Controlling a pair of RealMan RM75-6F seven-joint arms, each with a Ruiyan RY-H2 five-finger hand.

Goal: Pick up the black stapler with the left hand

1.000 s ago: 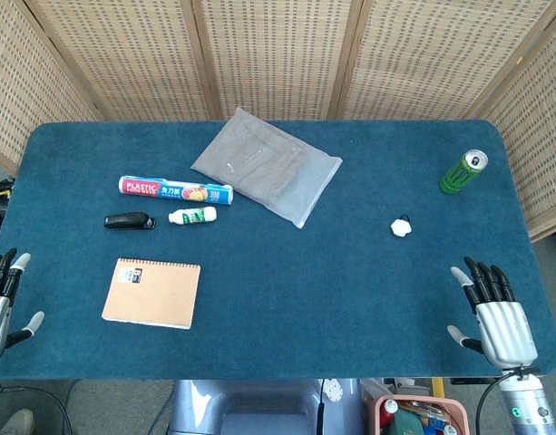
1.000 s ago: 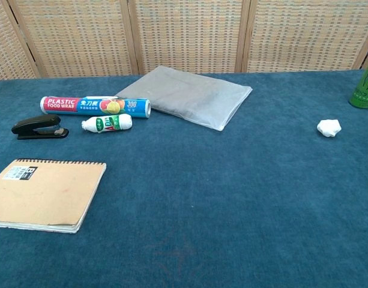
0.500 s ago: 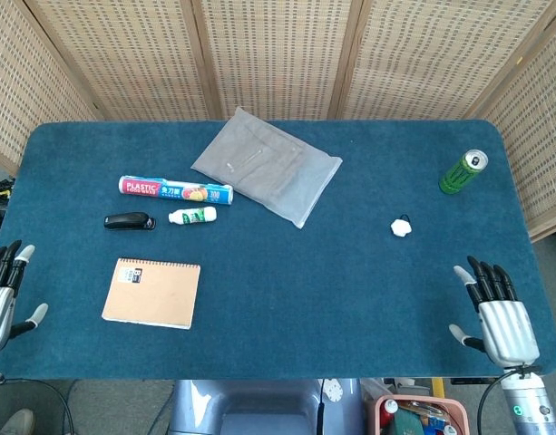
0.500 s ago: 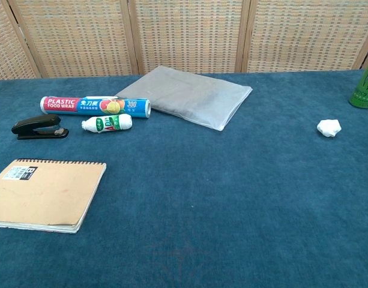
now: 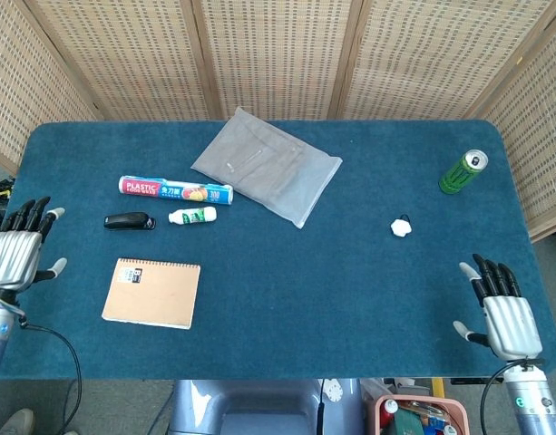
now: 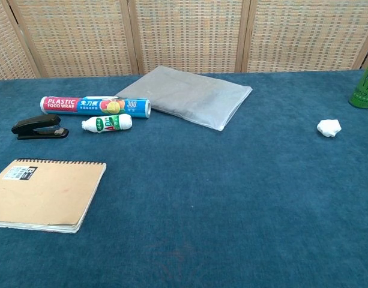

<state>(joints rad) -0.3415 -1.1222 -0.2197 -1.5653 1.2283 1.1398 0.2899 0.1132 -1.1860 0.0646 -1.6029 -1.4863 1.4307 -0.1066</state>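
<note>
The black stapler (image 5: 130, 220) lies flat on the blue table at the left, also seen in the chest view as the stapler (image 6: 39, 126). My left hand (image 5: 19, 251) hovers at the table's left edge, open, fingers spread, well left of the stapler and holding nothing. At the near right corner my right hand (image 5: 504, 312) stays open and empty. Neither hand shows in the chest view.
A plastic-wrap roll (image 5: 176, 190) and a small white bottle (image 5: 193, 216) lie just right of the stapler. A tan spiral notebook (image 5: 152, 293) sits in front of it. A grey pouch (image 5: 267, 165), a white crumpled wad (image 5: 401, 227) and a green can (image 5: 463, 171) lie further right.
My left hand has moved forward and inward along the left edge, closer to the stapler. The right hand has drifted slightly to the right.
</note>
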